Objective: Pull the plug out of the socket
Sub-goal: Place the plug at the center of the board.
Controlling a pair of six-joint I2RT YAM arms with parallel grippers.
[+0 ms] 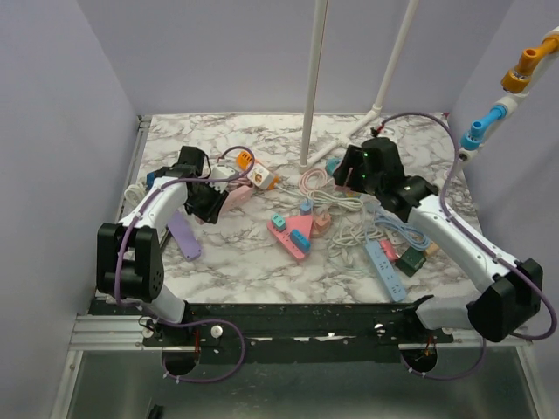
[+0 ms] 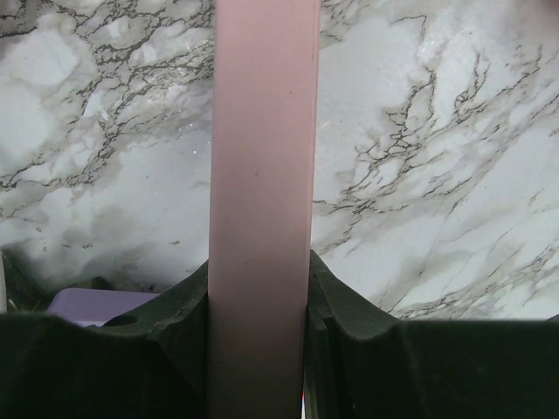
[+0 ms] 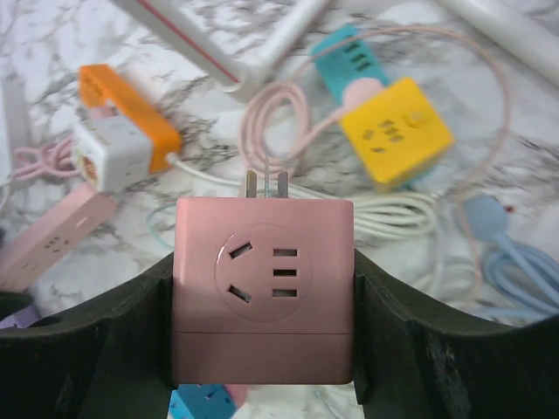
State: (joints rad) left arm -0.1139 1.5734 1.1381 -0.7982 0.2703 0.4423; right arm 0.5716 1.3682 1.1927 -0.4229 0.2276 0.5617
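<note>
Jaws of the right gripper (image 3: 262, 292) press flat against both sides of a pink cube plug (image 3: 262, 262), clamped firmly on it. Its 2 flat prongs (image 3: 265, 182) stick out bare on the far face, seated in nothing. On the other side of the workspace the left gripper (image 2: 259, 305) is clamped across a pink power strip (image 2: 262, 148), which runs straight away from the wrist camera over the marble table (image 2: 454, 175). In the top view the 2 grippers sit well apart, the left one toward the left side and the right one toward the back right. Loose cords (image 1: 349, 229) lie between them, and a yellow cube (image 3: 397, 131) and an orange-and-white block (image 3: 118, 144) lie beyond the plug. Judged from this, the pull itself looks done: plug and strip are separated, 1 in each gripper. Whether this strip is the socket meant cannot be confirmed. What seems left is only to set both pieces down and let go.
</note>
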